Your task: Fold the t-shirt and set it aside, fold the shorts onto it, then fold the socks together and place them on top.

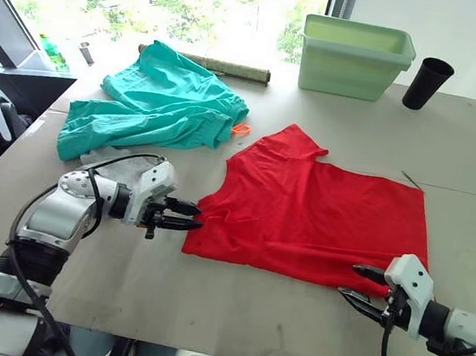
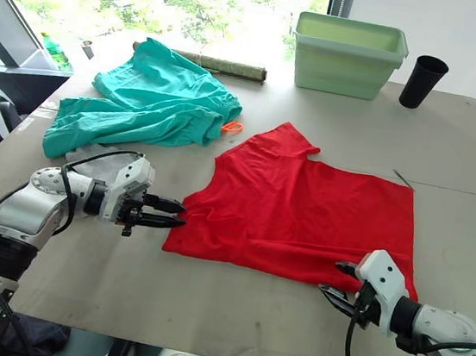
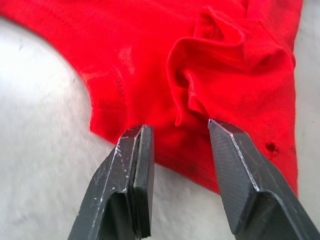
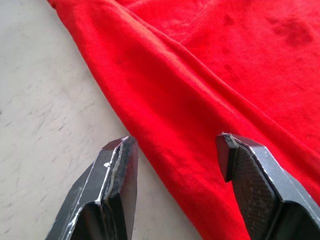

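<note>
Pale grey, scuffed tabletop (image 1: 290,323) before a bright window with greenery outside. At the far edge: pale green rectangular plastic tub (image 1: 357,58), contents out of sight; black tapered plastic cup (image 1: 427,83) just beside it; mottled rolled-up mat (image 1: 225,67) behind the teal fabric shorts (image 1: 155,107). Shorts crumpled at far left, orange drawstring loop (image 1: 240,129) poking out. Light grey knit socks (image 1: 110,159) tucked under the shorts' near edge. Bright red soft t-shirt (image 1: 321,210) spread flat at centre, 1 sleeve bunched. Left gripper (image 3: 177,150) spread apart at the shirt's left edge, grasping nothing. Right gripper (image 4: 175,165) likewise parted, straddling the near hem.
</note>
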